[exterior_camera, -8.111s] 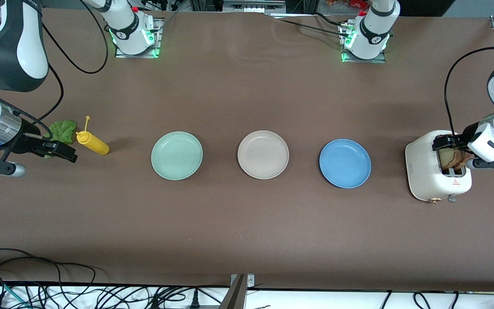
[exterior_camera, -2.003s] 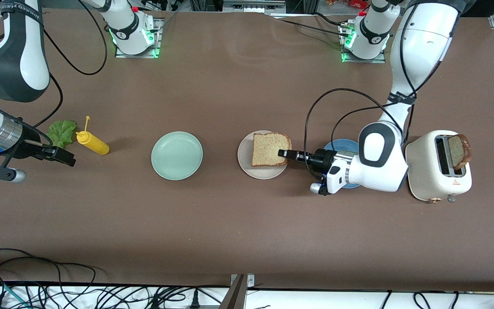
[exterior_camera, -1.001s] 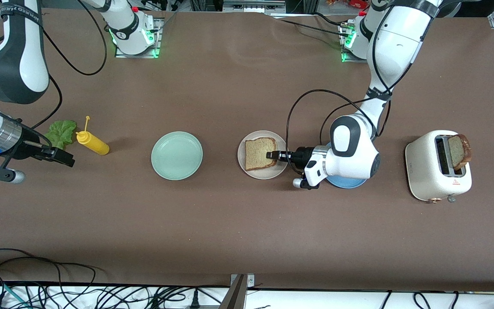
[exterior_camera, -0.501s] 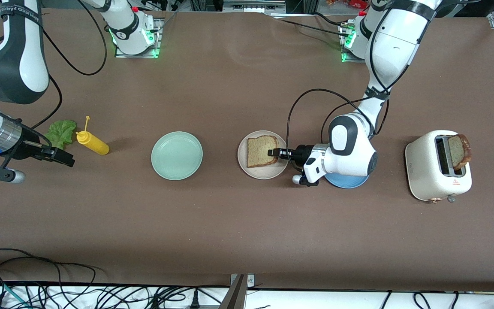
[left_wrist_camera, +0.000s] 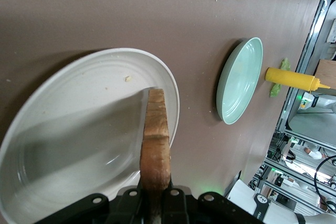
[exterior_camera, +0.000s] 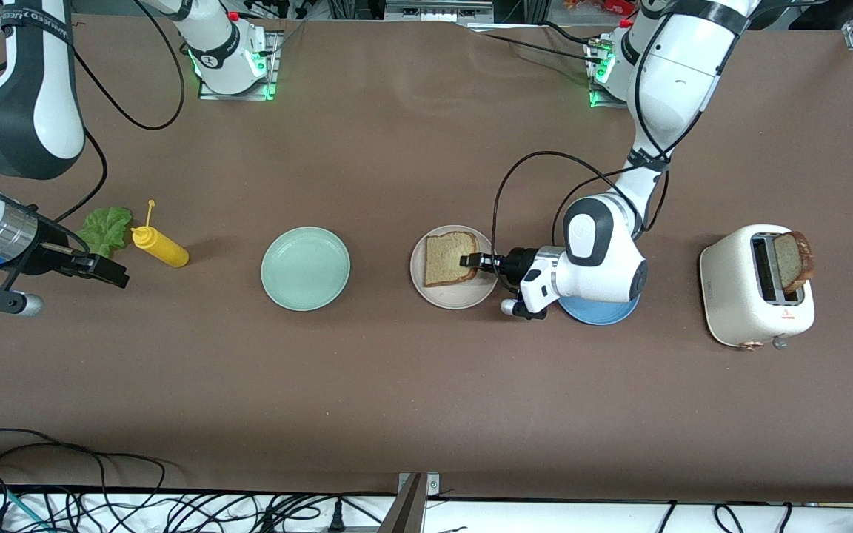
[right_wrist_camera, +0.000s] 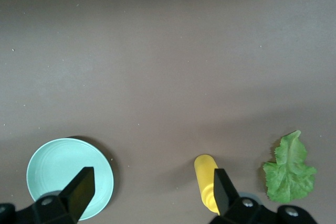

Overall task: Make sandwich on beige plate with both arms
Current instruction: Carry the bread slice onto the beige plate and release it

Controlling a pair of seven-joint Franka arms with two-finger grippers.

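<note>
A tan toast slice (exterior_camera: 447,259) lies flat, low over the beige plate (exterior_camera: 456,297), and my left gripper (exterior_camera: 469,260) is shut on the slice's edge. In the left wrist view the toast slice (left_wrist_camera: 156,135) shows edge-on above the beige plate (left_wrist_camera: 68,124), pinched in the left gripper (left_wrist_camera: 156,195). A second toast slice (exterior_camera: 794,260) stands up out of the white toaster (exterior_camera: 730,296). The green lettuce leaf (exterior_camera: 108,226) lies on the table beside my right gripper (exterior_camera: 117,272), which waits open over the table. The right gripper (right_wrist_camera: 151,188) holds nothing.
A mint green plate (exterior_camera: 305,268) and a yellow squeeze bottle (exterior_camera: 162,248) lie between the beige plate and the lettuce. A blue plate (exterior_camera: 604,312) sits partly hidden under my left arm. The toaster stands at the left arm's end of the table.
The left gripper took one toast slice from the toaster and carried it over the beige plate; in the last second it shifted only slightly. The right arm has moved only slightly.
</note>
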